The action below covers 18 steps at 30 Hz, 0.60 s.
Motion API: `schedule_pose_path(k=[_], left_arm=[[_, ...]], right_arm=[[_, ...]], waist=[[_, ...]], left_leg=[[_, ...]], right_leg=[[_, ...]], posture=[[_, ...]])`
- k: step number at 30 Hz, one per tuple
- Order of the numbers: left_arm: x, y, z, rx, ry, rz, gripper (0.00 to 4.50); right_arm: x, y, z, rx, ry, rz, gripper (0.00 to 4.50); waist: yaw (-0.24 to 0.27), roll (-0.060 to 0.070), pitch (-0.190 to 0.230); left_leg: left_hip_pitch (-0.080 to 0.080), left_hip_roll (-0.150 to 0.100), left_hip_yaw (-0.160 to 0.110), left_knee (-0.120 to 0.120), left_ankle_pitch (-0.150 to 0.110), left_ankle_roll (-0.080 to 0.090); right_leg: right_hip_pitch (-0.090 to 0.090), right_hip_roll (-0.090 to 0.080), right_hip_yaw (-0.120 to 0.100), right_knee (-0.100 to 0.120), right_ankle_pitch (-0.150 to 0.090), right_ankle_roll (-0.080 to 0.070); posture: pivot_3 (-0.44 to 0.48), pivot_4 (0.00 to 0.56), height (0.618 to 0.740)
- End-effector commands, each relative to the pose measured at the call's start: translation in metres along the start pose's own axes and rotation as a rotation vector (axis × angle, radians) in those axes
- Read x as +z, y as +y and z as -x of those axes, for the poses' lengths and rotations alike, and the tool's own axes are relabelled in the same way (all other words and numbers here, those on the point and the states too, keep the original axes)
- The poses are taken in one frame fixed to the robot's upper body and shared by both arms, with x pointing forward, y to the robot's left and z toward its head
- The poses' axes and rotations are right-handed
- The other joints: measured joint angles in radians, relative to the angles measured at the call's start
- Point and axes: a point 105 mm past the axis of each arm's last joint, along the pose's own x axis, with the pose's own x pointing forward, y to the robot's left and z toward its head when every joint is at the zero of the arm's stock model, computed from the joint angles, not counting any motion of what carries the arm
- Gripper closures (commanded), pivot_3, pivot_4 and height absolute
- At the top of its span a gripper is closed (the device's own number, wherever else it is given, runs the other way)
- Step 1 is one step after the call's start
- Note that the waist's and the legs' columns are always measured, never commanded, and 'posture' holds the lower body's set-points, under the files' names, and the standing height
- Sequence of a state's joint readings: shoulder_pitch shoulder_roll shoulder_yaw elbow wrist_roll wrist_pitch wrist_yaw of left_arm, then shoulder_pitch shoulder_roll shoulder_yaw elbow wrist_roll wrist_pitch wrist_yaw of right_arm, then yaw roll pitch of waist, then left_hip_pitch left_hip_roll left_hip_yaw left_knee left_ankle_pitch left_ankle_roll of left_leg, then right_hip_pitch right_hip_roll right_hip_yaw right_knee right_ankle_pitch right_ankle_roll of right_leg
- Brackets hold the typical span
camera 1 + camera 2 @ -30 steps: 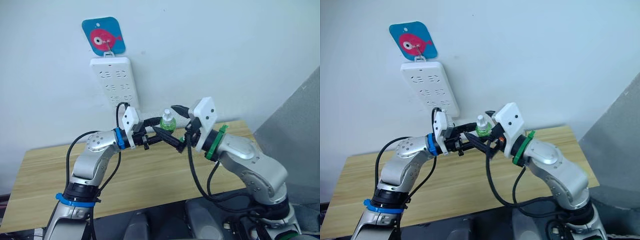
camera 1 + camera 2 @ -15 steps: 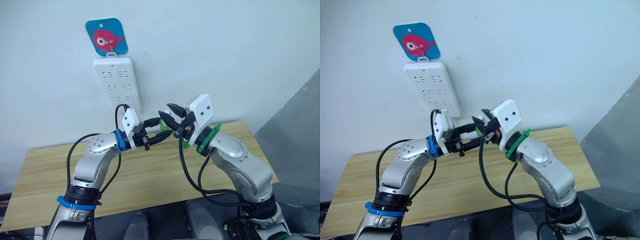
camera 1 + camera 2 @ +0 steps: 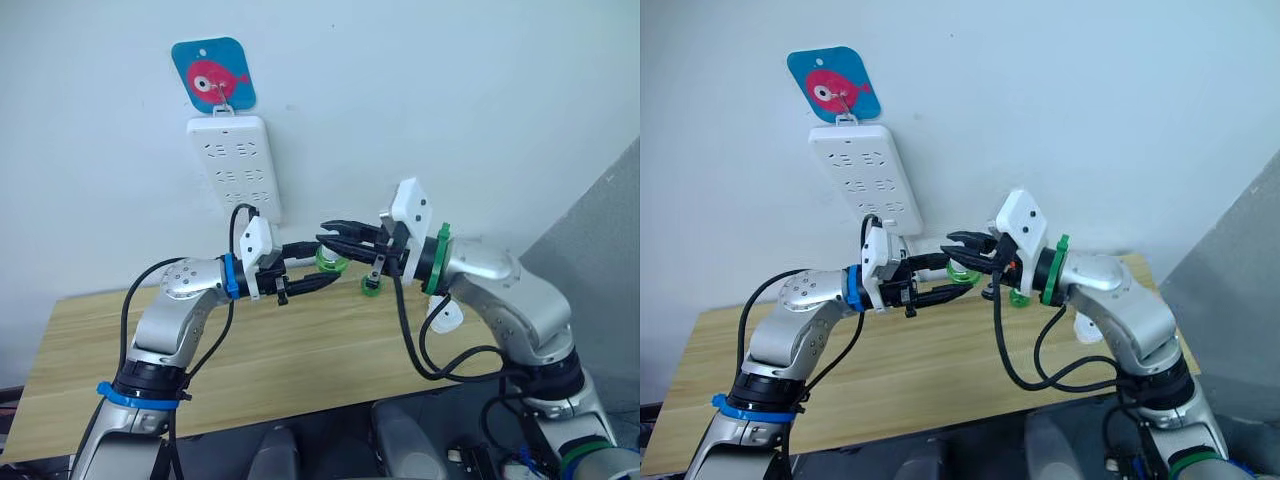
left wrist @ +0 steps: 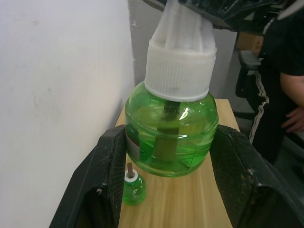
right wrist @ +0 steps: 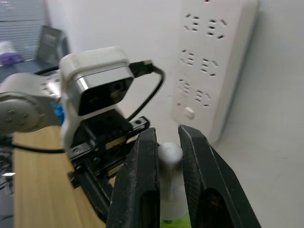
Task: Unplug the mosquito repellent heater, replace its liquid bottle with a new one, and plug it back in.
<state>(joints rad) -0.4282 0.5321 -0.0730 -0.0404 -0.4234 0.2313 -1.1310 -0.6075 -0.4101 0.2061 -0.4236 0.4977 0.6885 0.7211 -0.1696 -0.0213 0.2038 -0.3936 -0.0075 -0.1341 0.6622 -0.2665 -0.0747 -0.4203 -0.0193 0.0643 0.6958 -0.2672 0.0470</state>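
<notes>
While both arms meet above the wooden table (image 3: pixel 90 350), the left gripper (image 3: pixel 322 273) clamps a green liquid bottle (image 3: pixel 331 260) and the right gripper (image 3: pixel 333 232), from 3 o'clock, pinches its top.

Left wrist view: translucent green bottle body, white ribbed cap (image 4: pixel 180 66), no readable label; a small green bottle (image 4: pixel 132 187) stands on the table.

Right wrist view: fingers (image 5: pixel 137 185) squeeze the white tip; the power strip (image 5: pixel 216 57) hangs at 1 o'clock.

Green liquid bottle (image 4: pixel 172 135) upright, white-capped, white heater (image 3: pixel 446 314) on table

I see a white power strip (image 3: pixel 237 165) hanging on the wall under a blue fish plaque (image 3: pixel 213 73); wooden table (image 3: pixel 300 370) below.
</notes>
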Motion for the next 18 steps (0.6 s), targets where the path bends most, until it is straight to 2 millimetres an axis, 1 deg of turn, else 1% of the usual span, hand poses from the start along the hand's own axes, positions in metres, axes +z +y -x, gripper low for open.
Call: schedule_pose_path(k=[1, 3, 5, 8, 10, 13, 14, 18], left_arm=[[0.019, 0.0, 0.002, -0.056, -0.033, -0.074, 2.27], [0.018, -0.006, 0.002, -0.088, -0.029, -0.055, 2.27], [0.018, -0.008, 0.0, -0.088, -0.036, -0.048, 2.27], [0.018, -0.011, -0.002, -0.073, -0.054, -0.038, 2.27], [0.017, -0.014, -0.003, -0.061, -0.063, -0.021, 2.27], [0.015, -0.016, -0.003, -0.034, -0.075, 0.0, 2.27], [0.015, -0.016, -0.004, -0.02, -0.081, 0.007, 2.27], [0.012, -0.016, -0.007, 0.026, -0.102, 0.038, 2.27]], right_arm=[[0.005, 0.009, 0.005, 0.161, -0.004, -0.007, 4.2], [0.006, 0.013, 0.01, 0.23, 0.013, -0.027, 4.2], [0.009, 0.012, 0.013, 0.255, 0.026, -0.039, 4.2], [0.019, 0.003, 0.015, 0.204, -0.015, -0.071, 4.2], [0.023, -0.003, 0.018, 0.149, -0.029, -0.051, 3.47], [0.031, -0.009, 0.023, 0.049, -0.062, -0.029, 2.54], [0.034, -0.01, 0.026, 0.021, -0.077, -0.025, 2.13], [0.042, -0.014, 0.036, -0.109, -0.104, 0.017, 2.12]], waist=[[0.0, 0.0, 0.0], [0.0, 0.0, 0.0], [0.0, 0.0, 0.0], [0.0, 0.0, 0.0], [0.0, 0.0, 0.0], [0.001, 0.0, 0.0], [0.001, 0.0, 0.0], [0.005, 0.0, 0.0]], left_leg=[[0.0, 0.0, 0.0, 0.0, 0.0, 0.0], [0.0, 0.0, 0.0, 0.0, 0.0, 0.0], [0.0, 0.0, 0.0, 0.0, 0.0, 0.0], [0.0, 0.0, 0.0, 0.0, 0.0, 0.0], [0.0, 0.0, 0.0, 0.0, 0.0, 0.0], [0.0, 0.0, 0.0, 0.0, 0.0, 0.0], [-0.001, 0.0, 0.0, 0.0, 0.0, 0.0], [-0.001, 0.0, 0.0, 0.0, 0.0, 0.0]], right_leg=[[0.0, 0.0, 0.0, 0.0, 0.0, 0.0], [0.0, 0.0, 0.0, 0.0, 0.0, 0.0], [0.0, 0.0, 0.0, 0.0, 0.0, 0.0], [0.0, 0.0, 0.0, 0.0, 0.0, 0.0], [0.0, 0.0, 0.0, 0.0, 0.0, 0.0], [0.0, 0.0, 0.001, 0.0, 0.0, 0.0], [0.0, 0.0, 0.0, 0.0, 0.0, 0.0], [0.0, -0.001, 0.001, 0.0, 0.0, 0.0]], posture=[[-0.188, 0.157, 0.74], [-0.189, 0.155, 0.74], [-0.192, 0.154, 0.74], [-0.194, 0.16, 0.74], [-0.194, 0.159, 0.74], [-0.191, 0.163, 0.74], [-0.19, 0.164, 0.74], [-0.193, 0.166, 0.74]])
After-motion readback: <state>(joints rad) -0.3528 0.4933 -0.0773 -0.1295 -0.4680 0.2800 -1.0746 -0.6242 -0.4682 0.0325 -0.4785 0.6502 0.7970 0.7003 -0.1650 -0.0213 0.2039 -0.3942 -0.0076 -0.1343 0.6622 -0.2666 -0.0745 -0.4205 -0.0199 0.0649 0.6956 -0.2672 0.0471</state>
